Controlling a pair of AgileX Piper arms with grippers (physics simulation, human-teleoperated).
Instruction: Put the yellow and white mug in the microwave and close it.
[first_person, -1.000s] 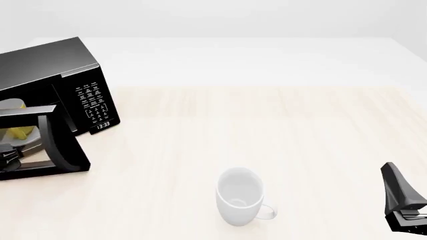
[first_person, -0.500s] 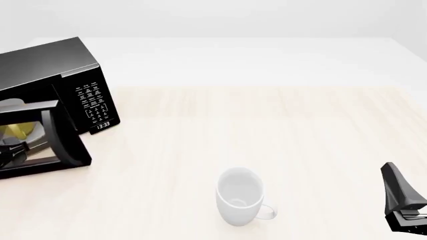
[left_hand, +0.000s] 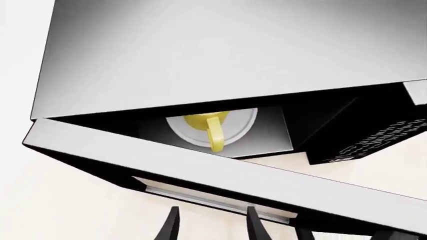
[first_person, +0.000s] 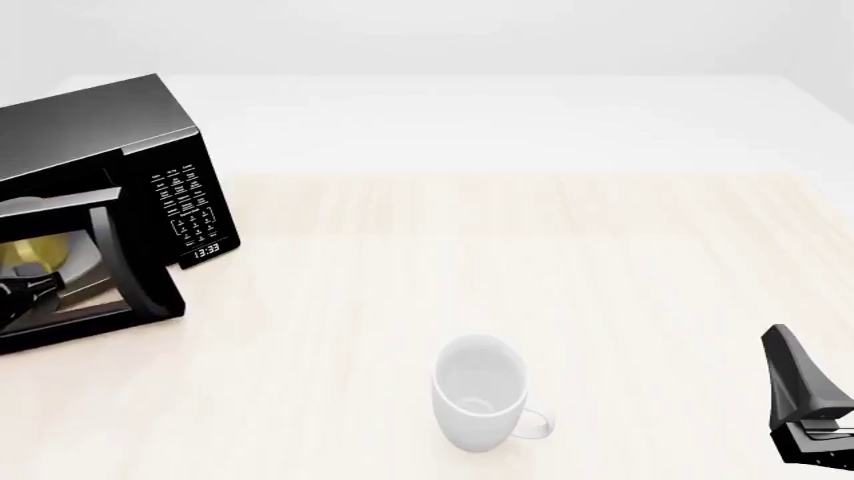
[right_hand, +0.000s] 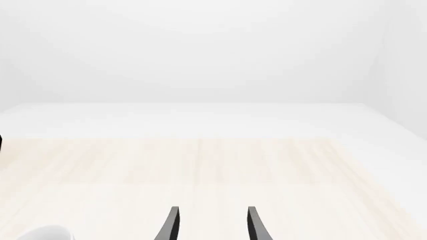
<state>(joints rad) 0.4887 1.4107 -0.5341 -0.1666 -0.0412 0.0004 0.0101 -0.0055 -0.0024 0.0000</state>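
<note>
Microwave (first_person: 134, 170) at the table's far left holds the yellow and white mug (left_hand: 211, 129) on its turntable, door partly ajar. We see our left gripper (left_hand: 210, 225) released and empty just outside that door. Our right gripper (right_hand: 210, 225) hangs spread and empty, well to the right of the white mug (first_person: 479, 392).

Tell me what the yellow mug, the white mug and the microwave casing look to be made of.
Yellow mug: probably glazed ceramic, smooth solid colour. White mug: likely the same, smooth and faintly sheened. Microwave casing: looks like glossy black painted metal or plastic, its top reflecting light. These are renders, so only looks.
</note>
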